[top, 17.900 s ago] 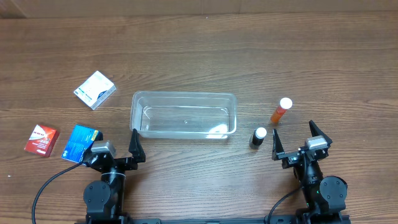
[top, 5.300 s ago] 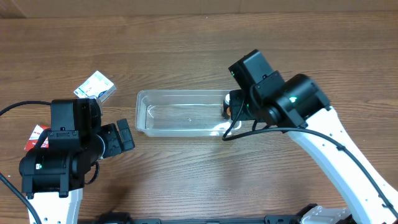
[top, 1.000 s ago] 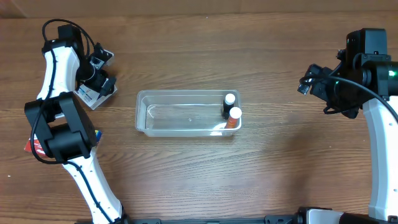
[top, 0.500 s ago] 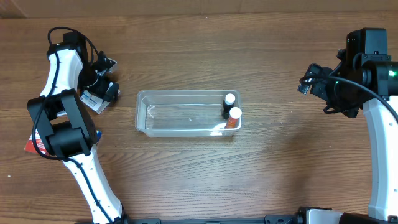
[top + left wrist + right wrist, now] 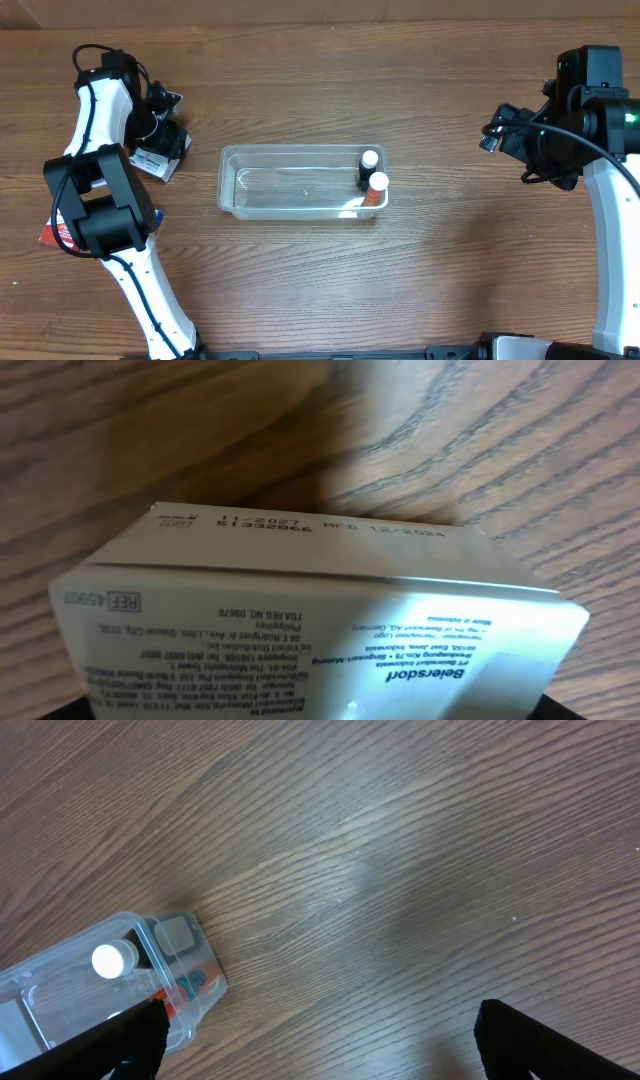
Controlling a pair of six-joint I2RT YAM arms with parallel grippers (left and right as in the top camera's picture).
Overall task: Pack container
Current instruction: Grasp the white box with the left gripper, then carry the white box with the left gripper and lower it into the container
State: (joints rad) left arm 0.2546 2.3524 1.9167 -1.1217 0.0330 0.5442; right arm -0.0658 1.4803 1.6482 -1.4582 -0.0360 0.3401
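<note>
The clear container [image 5: 290, 196] lies mid-table. A black bottle [image 5: 369, 161] and an orange bottle [image 5: 377, 185], both white-capped, stand at its right end; they also show in the right wrist view [image 5: 113, 961]. My left gripper [image 5: 166, 138] is low over a white and blue box [image 5: 160, 162] at the far left. In the left wrist view the box [image 5: 320, 610] fills the frame between the wide-set jaws, resting on the wood. My right gripper [image 5: 497, 128] is open and empty, raised to the right of the container [image 5: 60, 1010].
A red box [image 5: 50, 232] lies at the left edge, partly under my left arm, with a sliver of a blue box [image 5: 155, 214] beside it. Bare wood lies between the container and my right gripper.
My left gripper has moved down and well toward the far side onto the white and blue box, which shifted a little. The right arm has moved up and to the right; the container has shifted slightly to the right.
</note>
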